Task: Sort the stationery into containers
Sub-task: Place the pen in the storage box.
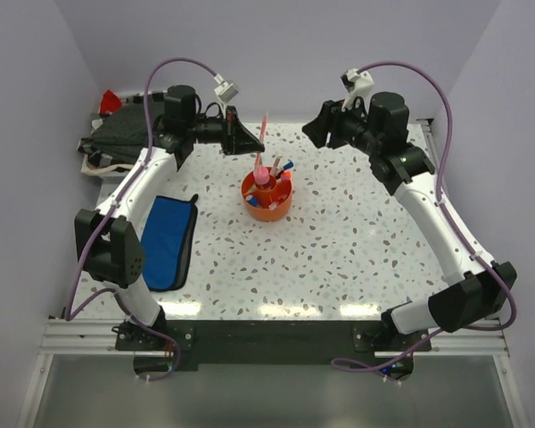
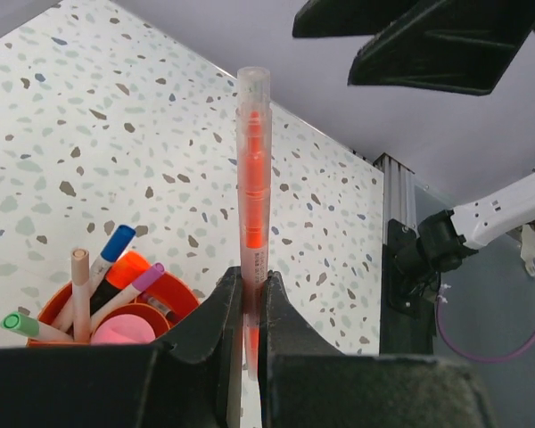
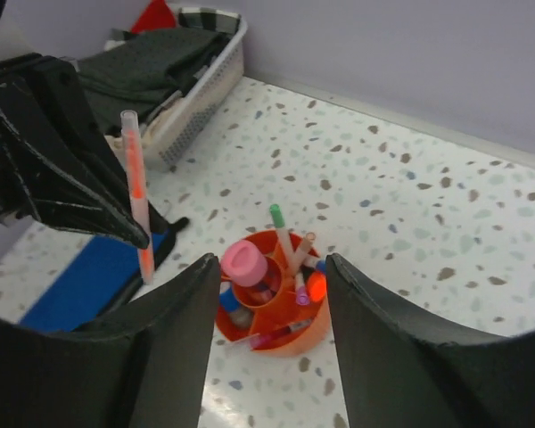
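My left gripper (image 1: 250, 143) is shut on a thin translucent orange pen (image 1: 264, 132) and holds it upright above the table, just behind and left of the round orange organiser (image 1: 269, 211). In the left wrist view the pen (image 2: 253, 178) stands clamped between the jaws (image 2: 248, 294), with the organiser (image 2: 174, 292) at lower left. The organiser (image 3: 290, 337) holds a fat pink tube (image 3: 243, 263) in its central cup and several markers round it. My right gripper (image 3: 272, 267) is open and empty, raised behind and right of the organiser (image 1: 314, 125). The flat blue pouch (image 1: 167, 239) lies at left.
A white tray of dark cloth (image 1: 116, 134) stands at the back left, also in the right wrist view (image 3: 196, 80). The pouch (image 3: 80, 281) lies between it and the near edge. Walls close in on the left, back and right.
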You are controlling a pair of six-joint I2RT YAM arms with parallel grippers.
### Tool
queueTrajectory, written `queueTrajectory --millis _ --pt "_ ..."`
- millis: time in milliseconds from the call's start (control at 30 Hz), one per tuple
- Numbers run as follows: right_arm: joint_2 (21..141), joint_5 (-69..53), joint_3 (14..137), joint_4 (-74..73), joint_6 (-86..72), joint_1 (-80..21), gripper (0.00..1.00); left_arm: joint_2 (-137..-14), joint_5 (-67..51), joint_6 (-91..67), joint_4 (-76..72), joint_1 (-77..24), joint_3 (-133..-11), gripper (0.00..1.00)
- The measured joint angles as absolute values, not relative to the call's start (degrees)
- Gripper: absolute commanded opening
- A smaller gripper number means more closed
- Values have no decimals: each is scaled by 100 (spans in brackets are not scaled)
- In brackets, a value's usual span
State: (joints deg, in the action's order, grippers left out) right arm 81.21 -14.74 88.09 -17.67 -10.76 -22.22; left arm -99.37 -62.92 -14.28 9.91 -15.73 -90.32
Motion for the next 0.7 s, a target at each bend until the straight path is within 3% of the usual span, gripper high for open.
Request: queueTrajectory --millis 300,700 --pt "8084 -3129 7933 445 -2801 -2185 63 -9898 -6431 -1970 390 -1588 -9050 0" --pt "8171 -3258 7885 1249 -3065 -2480 61 -9898 -6587 -2526 -259 -1656 -9052 0"
